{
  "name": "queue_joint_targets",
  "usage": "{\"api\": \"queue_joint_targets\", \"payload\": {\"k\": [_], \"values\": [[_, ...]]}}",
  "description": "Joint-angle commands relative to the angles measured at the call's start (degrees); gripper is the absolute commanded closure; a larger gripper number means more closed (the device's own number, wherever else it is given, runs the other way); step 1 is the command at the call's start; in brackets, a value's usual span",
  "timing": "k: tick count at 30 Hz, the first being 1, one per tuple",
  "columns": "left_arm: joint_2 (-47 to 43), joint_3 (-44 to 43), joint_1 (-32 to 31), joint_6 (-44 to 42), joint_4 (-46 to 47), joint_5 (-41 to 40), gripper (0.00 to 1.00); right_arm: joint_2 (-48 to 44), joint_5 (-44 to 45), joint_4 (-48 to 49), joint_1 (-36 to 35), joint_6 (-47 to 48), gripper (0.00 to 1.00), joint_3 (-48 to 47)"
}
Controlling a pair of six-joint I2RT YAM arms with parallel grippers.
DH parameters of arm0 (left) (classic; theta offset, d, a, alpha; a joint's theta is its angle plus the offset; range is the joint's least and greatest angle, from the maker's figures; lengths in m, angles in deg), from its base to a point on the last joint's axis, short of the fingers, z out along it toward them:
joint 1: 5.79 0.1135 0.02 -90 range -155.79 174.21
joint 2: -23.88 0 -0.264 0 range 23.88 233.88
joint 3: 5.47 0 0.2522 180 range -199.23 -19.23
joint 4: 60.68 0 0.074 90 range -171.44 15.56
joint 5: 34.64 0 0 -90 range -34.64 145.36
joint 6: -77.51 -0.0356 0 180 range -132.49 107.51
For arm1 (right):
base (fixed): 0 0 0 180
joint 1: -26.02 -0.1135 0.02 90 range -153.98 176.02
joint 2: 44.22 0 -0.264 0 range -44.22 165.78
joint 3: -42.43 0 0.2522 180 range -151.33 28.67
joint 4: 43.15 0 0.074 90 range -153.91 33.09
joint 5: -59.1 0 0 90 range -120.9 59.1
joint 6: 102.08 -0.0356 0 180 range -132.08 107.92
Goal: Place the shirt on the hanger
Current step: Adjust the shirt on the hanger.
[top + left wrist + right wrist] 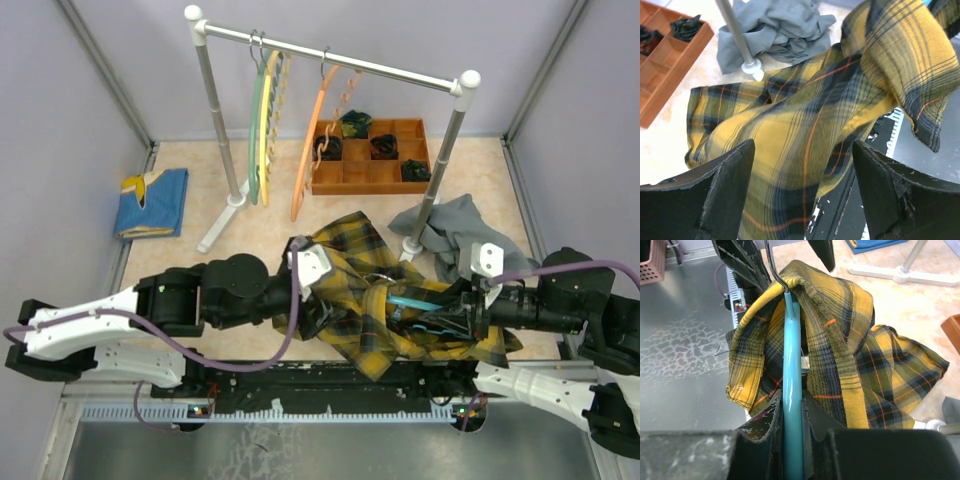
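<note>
The yellow and black plaid shirt (pixel 355 265) is bunched near the table's front edge, draped over the teal hanger (pixel 410 300). In the right wrist view the shirt (pixel 845 330) hangs over both sides of the hanger (pixel 791 355), collar up by the metal hook (pixel 773 267). My right gripper (pixel 792 407) is shut on the hanger's bar. My left gripper (pixel 802 187) stands open, its fingers (pixel 725 185) wide apart. Shirt fabric (pixel 790 115) hangs loose between and beyond them, unpinched. From above, the left gripper (pixel 322 298) sits at the shirt's left side, the right gripper (pixel 462 312) at its right.
A garment rack (pixel 330 55) at the back holds green, yellow and orange hangers (pixel 265 120). Behind it is a wooden tray (pixel 325 185) with dark items. A grey garment (pixel 455 235) lies by the rack's right foot (pixel 752 67). A folded blue cloth (pixel 153 203) lies far left.
</note>
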Motion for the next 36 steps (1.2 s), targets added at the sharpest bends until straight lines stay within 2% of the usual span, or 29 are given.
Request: {"api": "queue_joint_targets", "payload": {"k": [1,4,10,14,18,19,23,25,32,36], "values": [[2.0,-4.5,-0.2,-7.6,2.3,7.5,0.16,-0.2,-5.0,6.0,0.3,0.4,1.0,-1.5],[2.9,-4.6,-0.3,-8.9,3.4,9.9,0.19,-0.9,-7.6,7.1,0.3,-0.1,1.0,-1.4],[4.7,-5.0,-0.2,-8.7,4.2,14.2,0.44,-1.3,-9.3,8.5,0.3,-0.9,1.0,-0.7],[5.3,-4.5,-0.3,-8.3,4.6,15.2,0.67,-1.7,-9.1,8.9,0.3,-0.9,1.0,-0.8],[6.3,-5.0,-0.3,-8.5,3.9,16.8,1.0,-1.7,-9.0,9.0,0.3,-0.6,1.0,-0.9],[6.5,-5.1,-0.3,-8.5,3.5,16.5,1.0,-1.7,-8.5,8.8,0.3,-0.3,0.99,-1.2],[6.0,-4.8,-0.2,-7.7,2.0,12.1,1.0,-1.9,-3.8,7.2,0.3,0.9,0.75,-3.3],[5.3,-4.1,-0.3,-6.8,1.8,8.8,1.0,-2.3,-1.0,7.7,0.3,1.2,0.68,-3.8],[3.3,-1.5,-0.3,-2.0,1.7,-4.3,1.0,-3.6,10.9,18.6,0.3,-0.8,0.62,-1.2],[3.3,-0.1,-0.1,2.1,3.2,-12.2,1.0,-3.9,18.5,32.6,0.3,-6.5,0.58,5.5]]}}
